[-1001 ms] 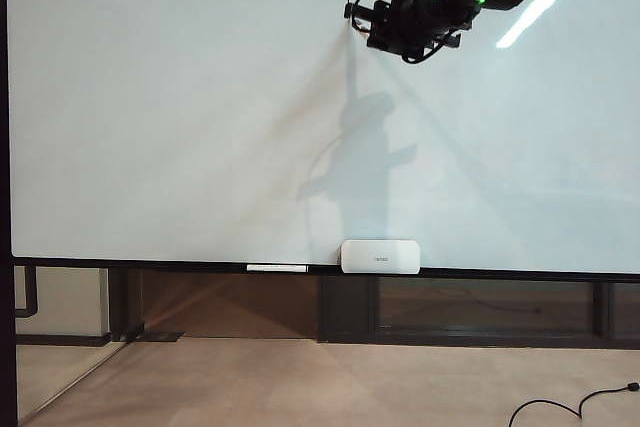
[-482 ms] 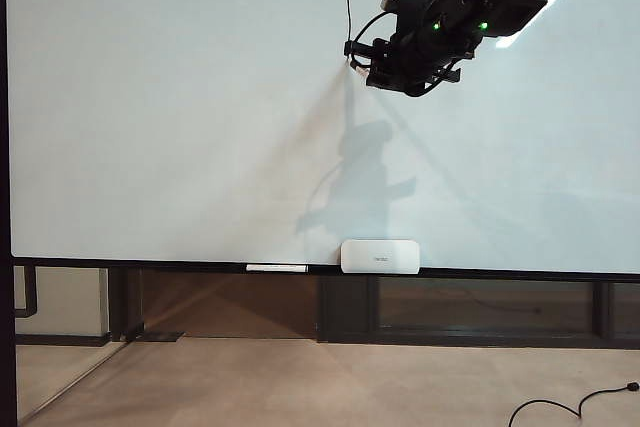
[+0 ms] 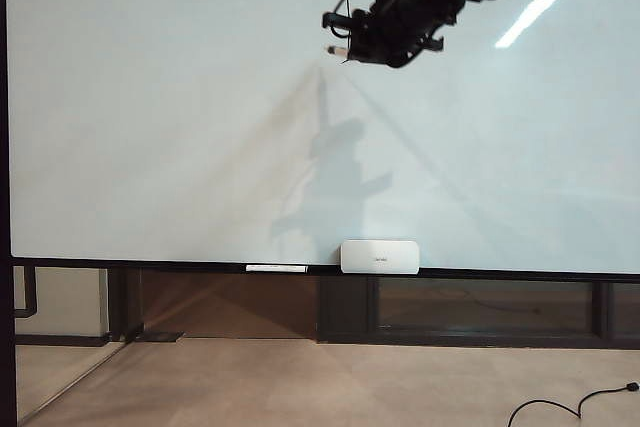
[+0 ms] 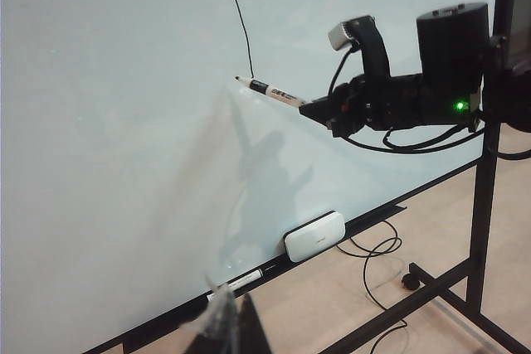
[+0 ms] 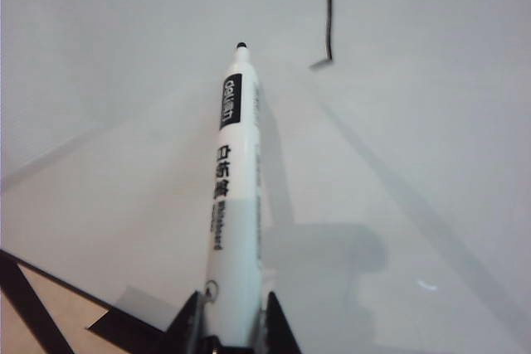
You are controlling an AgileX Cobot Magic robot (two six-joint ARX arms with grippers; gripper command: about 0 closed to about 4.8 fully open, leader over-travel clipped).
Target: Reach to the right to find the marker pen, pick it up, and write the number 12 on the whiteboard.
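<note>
Since the earlier frame, the right gripper (image 3: 345,42) has shifted left, off the end of the drawn stroke. It is now sitting at the upper centre of the exterior view, clamping the marker pen (image 5: 233,196) between its jaws, tip close to the whiteboard (image 3: 150,127). One thin black vertical line (image 4: 244,35) is showing just beside the tip. The left gripper (image 4: 224,329) is barely entering its wrist view's bottom edge; it is closed and empty.
</note>
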